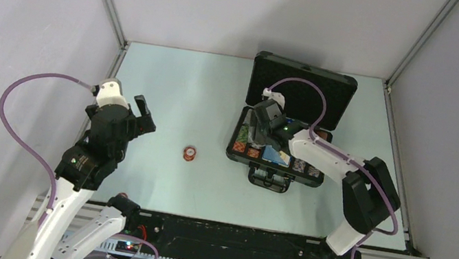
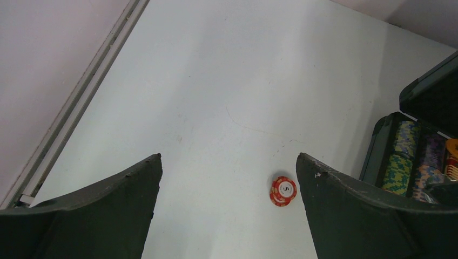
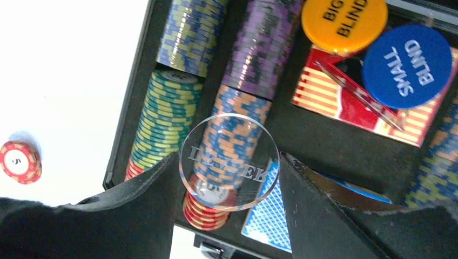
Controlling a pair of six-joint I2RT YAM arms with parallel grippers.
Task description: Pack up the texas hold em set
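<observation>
Because the little stack of red-white chips [image 2: 283, 191] is only a few chips high, it is likely light, hard and smooth. The chips may slide off each other. A good way to take it is from two sides, low down, so all the chips get squeezed together. The stack sits alone on the table [image 2: 227, 81], between the two arms and well apart from the black case [image 1: 234, 145].

The left claw [image 2: 229, 156] is spread wide and has nothing in it. It hangs above the table, with the stack near one of its fingers.

The right claw [image 3: 229, 157] is over the case. It looks like it is pinching a clear round disc [image 3: 229, 168] by the rim, and the disc says "DEALER". That disc looks thin and slippery, so it could pop out.

The case lies open with its lid [image 1: 304, 82] standing up at the back. Inside are rows of chips set on edge:
- a blue-yellow row [image 3: 192, 32]
- a green-yellow row [image 3: 167, 118]
- a purple row [image 3: 264, 48]
- a blue-orange row [image 3: 240, 116]

Some red chips [image 3: 208, 210] sit at one end of the rows. A yellow "BIG BLIND" disc [image 3: 344, 21] and a blue "SMALL BLIND" disc [image 3: 406, 65] rest on a red-white card box [image 3: 324, 91]. A blue card pack [image 3: 264, 218] lies beside the rows, partly hidden by a claw finger.
</observation>
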